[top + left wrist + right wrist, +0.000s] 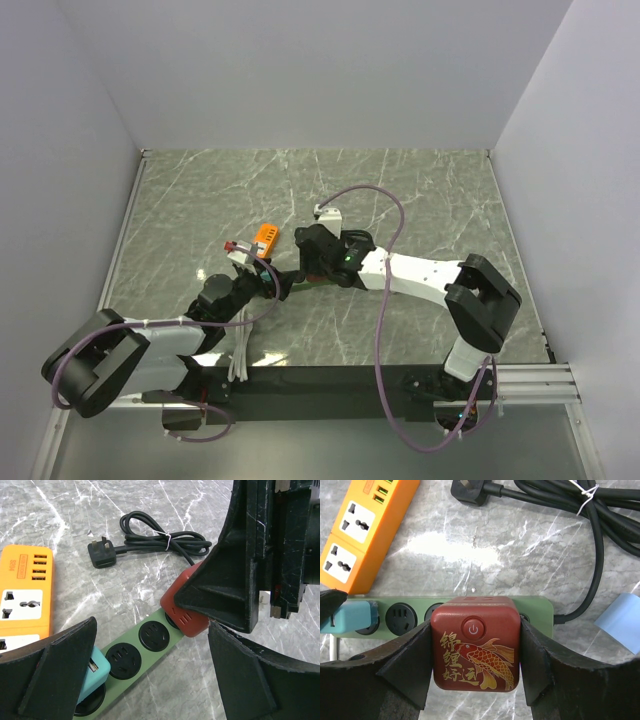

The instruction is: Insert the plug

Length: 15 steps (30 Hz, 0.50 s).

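Note:
The red cube plug [474, 650], with a gold carp and a power button on top, sits over the end socket of the green power strip [537, 611]. My right gripper [475, 665] is shut on its two sides. In the left wrist view the red plug [186, 615] is held above the strip's far end [134, 639]. My left gripper [150, 680] is open and straddles the strip, two empty black sockets between its fingers. A teal cube plug [96, 672] sits in the near socket against the left finger. In the top view both grippers [312, 262] [268, 285] meet mid-table.
An orange power strip [362, 530] lies just behind the green one. A bundled black cable [160, 537] with a three-pin plug [102, 555] lies farther back. A blue tape piece [622, 622] lies to the right. White cables [240, 355] run to the table's near edge.

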Tool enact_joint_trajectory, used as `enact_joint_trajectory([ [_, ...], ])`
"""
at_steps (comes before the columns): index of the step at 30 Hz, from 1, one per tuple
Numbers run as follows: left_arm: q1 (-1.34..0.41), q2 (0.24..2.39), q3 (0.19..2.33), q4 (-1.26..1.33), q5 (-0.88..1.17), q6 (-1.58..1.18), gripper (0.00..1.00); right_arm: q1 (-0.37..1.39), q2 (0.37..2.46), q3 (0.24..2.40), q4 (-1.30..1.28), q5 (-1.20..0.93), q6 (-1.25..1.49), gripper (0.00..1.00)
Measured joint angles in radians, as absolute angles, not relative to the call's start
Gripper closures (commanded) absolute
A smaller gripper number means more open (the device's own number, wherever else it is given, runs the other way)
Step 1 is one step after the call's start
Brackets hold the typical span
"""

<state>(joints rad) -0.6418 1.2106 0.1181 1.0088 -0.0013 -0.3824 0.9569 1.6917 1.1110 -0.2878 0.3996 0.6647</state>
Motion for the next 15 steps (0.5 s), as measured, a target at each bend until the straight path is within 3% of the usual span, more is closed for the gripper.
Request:
enact_joint_trajectory([
  [15,-0.638,1.218,0.117,1.021,0.004,-0.383,0.01,0.966,1.706,1.071,-0.234,0.434,0.678,1.00],
])
